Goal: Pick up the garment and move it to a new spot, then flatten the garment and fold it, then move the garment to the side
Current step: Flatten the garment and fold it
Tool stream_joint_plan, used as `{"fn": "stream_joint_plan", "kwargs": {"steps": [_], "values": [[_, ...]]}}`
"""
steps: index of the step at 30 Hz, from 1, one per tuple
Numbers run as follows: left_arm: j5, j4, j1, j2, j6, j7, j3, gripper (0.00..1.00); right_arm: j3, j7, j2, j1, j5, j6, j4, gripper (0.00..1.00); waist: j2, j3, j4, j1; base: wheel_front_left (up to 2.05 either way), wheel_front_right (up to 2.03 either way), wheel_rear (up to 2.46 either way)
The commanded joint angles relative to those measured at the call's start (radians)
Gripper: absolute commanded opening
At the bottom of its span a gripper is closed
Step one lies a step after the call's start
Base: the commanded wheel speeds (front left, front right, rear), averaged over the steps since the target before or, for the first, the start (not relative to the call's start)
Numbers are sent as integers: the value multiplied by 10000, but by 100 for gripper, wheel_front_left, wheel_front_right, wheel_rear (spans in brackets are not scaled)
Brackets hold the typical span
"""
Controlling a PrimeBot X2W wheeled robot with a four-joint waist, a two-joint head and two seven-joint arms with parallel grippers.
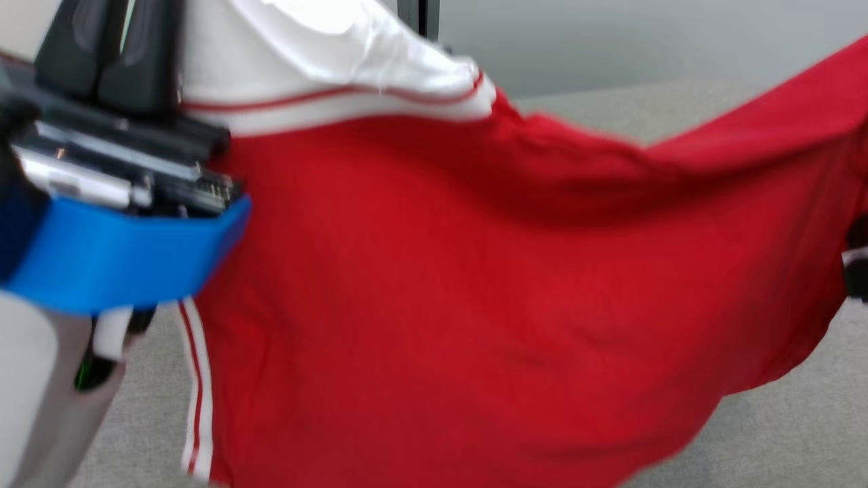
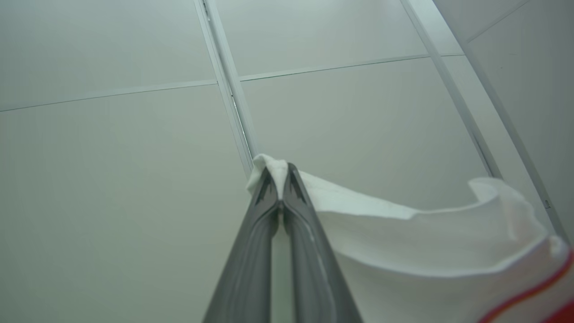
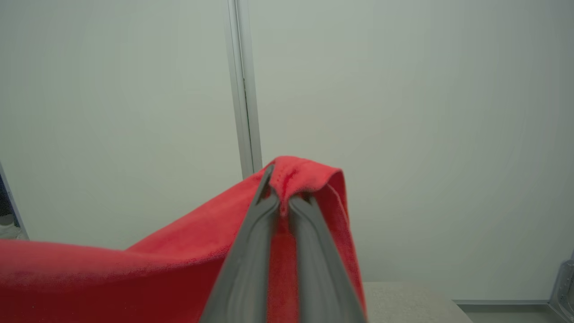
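- Left jaws are closed on a white fold of the garment [image 2: 403, 233], pinched right at the tips. The fingers [image 2: 251, 251] point up toward pale panels [image 2: 112, 179].
- Right jaws are closed on a red edge, with the cloth bunched over the fingertips [image 3: 314, 260] and a plain wall [image 3: 426, 134] behind.
- The garment hangs in the air between the two grips, with its long axis running left to right.
- The white sleeve [image 1: 325, 54] sits high at the left grip. The red body [image 1: 475, 305] sags in the middle, rises to the right grip at the right edge, and drapes down and near.
- The grey worktop [image 1: 780, 434] lies under and beyond the cloth. The picture is too blurred to tell whether the lower hem touches it.
- Each arm holds one end, so neither is nearer to the garment. Laying it flat likely calls for both to lower together, keeping the left-right span taut so the sag does not fold under.
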Motion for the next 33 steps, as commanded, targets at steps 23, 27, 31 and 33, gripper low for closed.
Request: {"fn": "stream_joint_plan", "kwargs": {"steps": [23,27,31,33], "values": [[835,9578,-5535,-2721,-1263,-3579,-604,0,-241,-3895,-219,-8068,-3702,1,11279,0,-1,3091,1463,-3,0,0,0],[600,9540,-4579,-3004,-1464,-3592,-395,0,-337,-4765,8,-7688,-3960,1,12528,0,-1,3452,1456,-3,0,0,0],[384,8964,-3058,-3266,-1693,-3597,21,0,-328,-5668,189,-7425,-3712,1,13733,0,-1,3609,1364,-3,0,0,0],[319,8675,-2525,-3323,-1755,-3598,277,0,-222,-5927,221,-7340,-3548,1,14047,0,-1,3584,1303,-3,0,0,0]]}}
